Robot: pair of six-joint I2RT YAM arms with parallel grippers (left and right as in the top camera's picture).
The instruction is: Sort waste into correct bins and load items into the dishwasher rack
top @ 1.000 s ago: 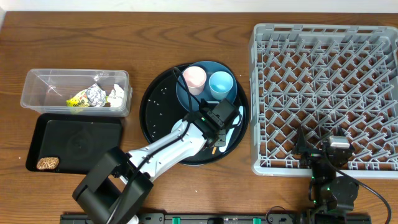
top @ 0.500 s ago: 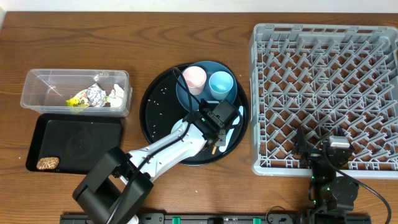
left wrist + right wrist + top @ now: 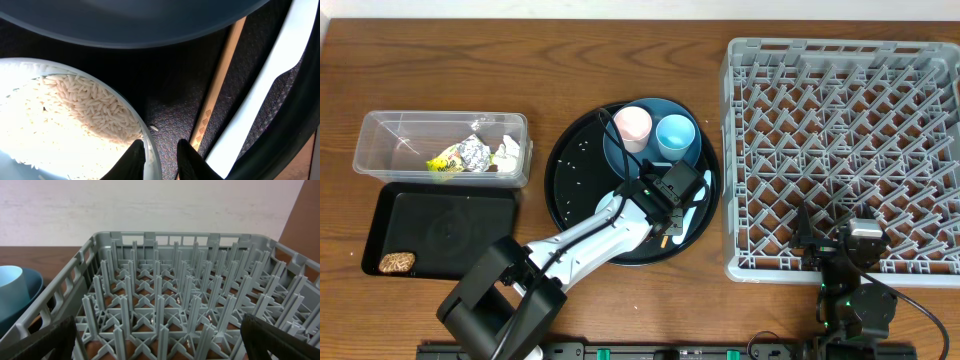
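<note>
My left gripper (image 3: 160, 147) straddles the rim of the white bowl (image 3: 150, 145), one finger inside and one outside, still open around the wall. Rice grains (image 3: 85, 105) fill the bowl. Beside it lie a wooden chopstick (image 3: 220, 85) and a white knife (image 3: 270, 85), under the edge of the dark blue plate (image 3: 135, 25). From overhead, the left gripper (image 3: 665, 205) hides the bowl, and the plate (image 3: 672, 103) carries a pink cup (image 3: 632, 125) and a light blue cup (image 3: 676, 133). My right gripper (image 3: 162, 342) hangs open at the front edge of the grey rack (image 3: 170, 305).
The round black tray (image 3: 570, 170) holds the plate and scattered grains. At the left, the clear tub (image 3: 380, 135) contains a foil ball (image 3: 475, 152), a yellow-green wrapper (image 3: 445, 160) and white paper (image 3: 507, 150). The shallow black tray (image 3: 450, 225) holds a brown lump (image 3: 395, 262).
</note>
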